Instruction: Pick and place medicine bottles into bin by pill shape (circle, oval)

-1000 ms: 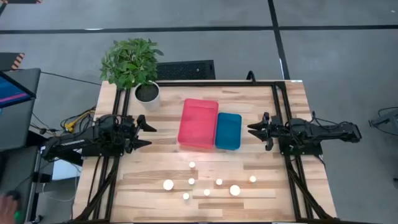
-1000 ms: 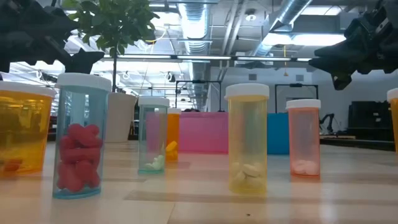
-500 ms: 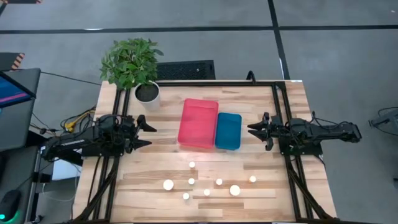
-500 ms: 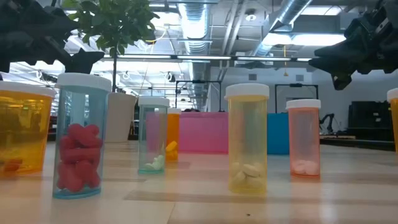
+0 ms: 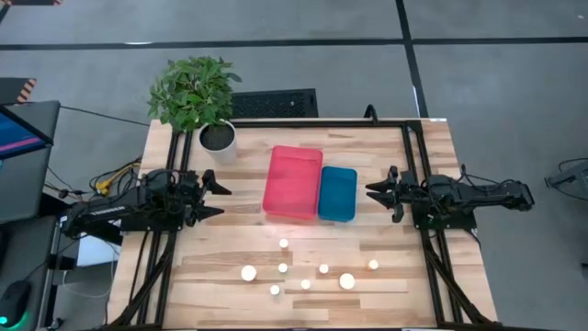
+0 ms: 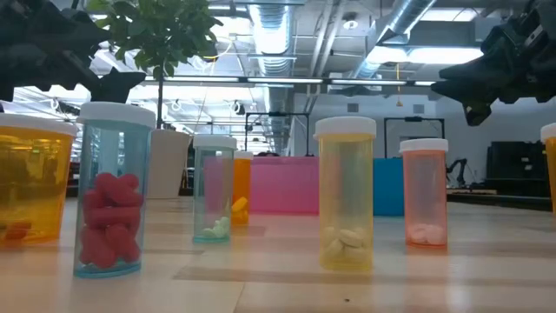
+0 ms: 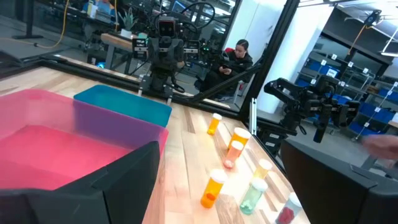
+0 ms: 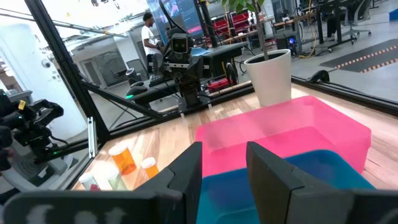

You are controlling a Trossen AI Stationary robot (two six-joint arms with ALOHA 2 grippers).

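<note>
Several small white-capped medicine bottles (image 5: 306, 271) stand upright on their bases near the table's front edge. In the low view they show as amber (image 6: 26, 187), clear blue with red pills (image 6: 113, 191), teal (image 6: 213, 191), yellow (image 6: 346, 196) and orange (image 6: 425, 196). A pink bin (image 5: 293, 182) and a smaller blue bin (image 5: 337, 193) sit side by side mid-table. My left gripper (image 5: 219, 199) hovers open and empty left of the pink bin. My right gripper (image 5: 375, 194) hovers open and empty right of the blue bin. Both point at the bins.
A potted plant (image 5: 195, 92) stands at the table's far left corner. Dark frame rails (image 5: 413, 156) run along both table sides under the arms. Bare wood lies between the bins and the bottles. People show in the room beyond the table (image 7: 239, 56).
</note>
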